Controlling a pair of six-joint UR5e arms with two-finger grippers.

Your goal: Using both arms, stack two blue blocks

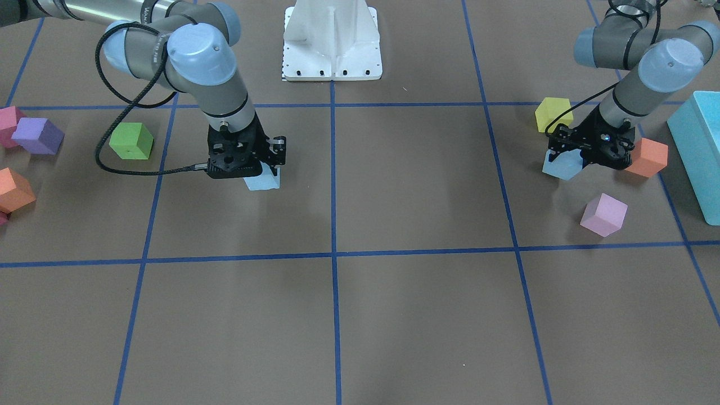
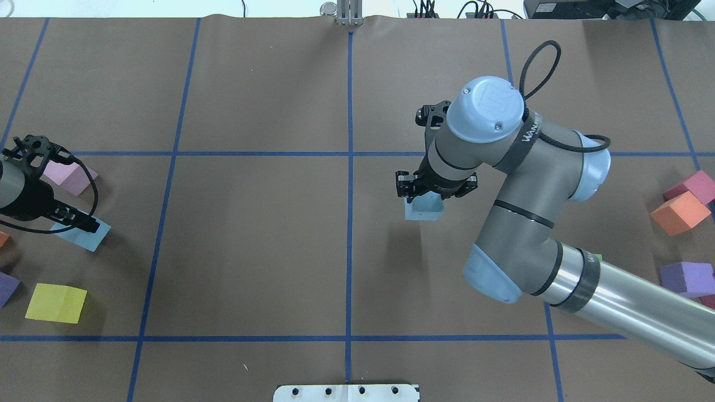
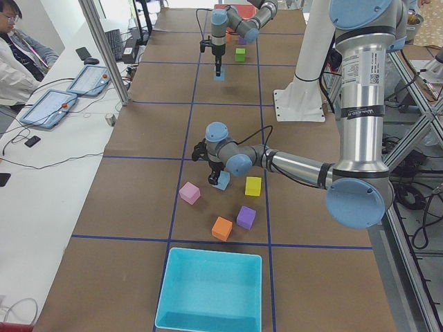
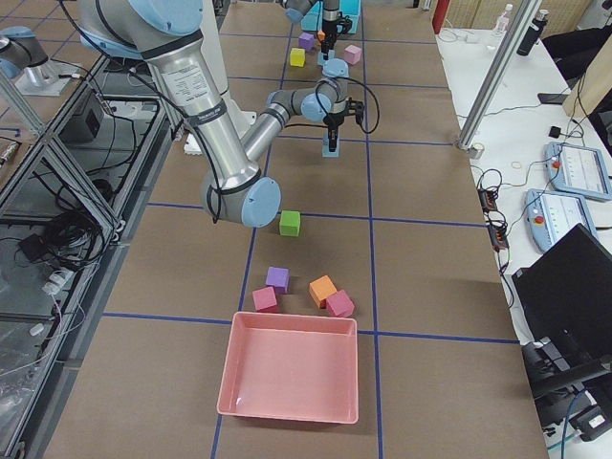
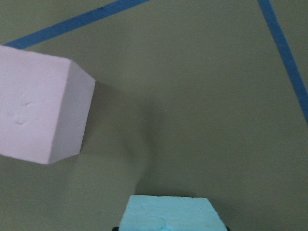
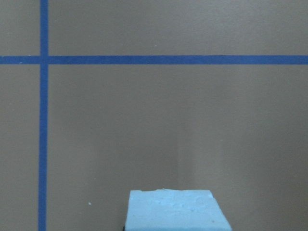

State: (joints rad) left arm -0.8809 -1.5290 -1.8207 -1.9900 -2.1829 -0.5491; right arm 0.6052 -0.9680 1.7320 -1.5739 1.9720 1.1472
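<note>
My left gripper [image 1: 588, 153] is shut on a pale blue block [image 1: 562, 167] and holds it tilted, just above the table; it also shows in the overhead view [image 2: 86, 237] and at the bottom of the left wrist view [image 5: 171, 214]. My right gripper [image 1: 256, 169] points straight down and is shut on the second pale blue block [image 1: 264, 182], held up clear of the table near the middle line. That block also shows in the overhead view [image 2: 423, 211] and in the right wrist view [image 6: 175, 211]. The fingers are hidden in both wrist views.
Around the left gripper lie a pink cube [image 1: 603, 214], an orange cube [image 1: 647, 157], a yellow cube [image 1: 554, 114] and a turquoise bin [image 1: 697, 146]. On the right arm's side are a green cube [image 1: 131, 140], a purple cube [image 1: 38, 135] and an orange cube [image 1: 14, 189].
</note>
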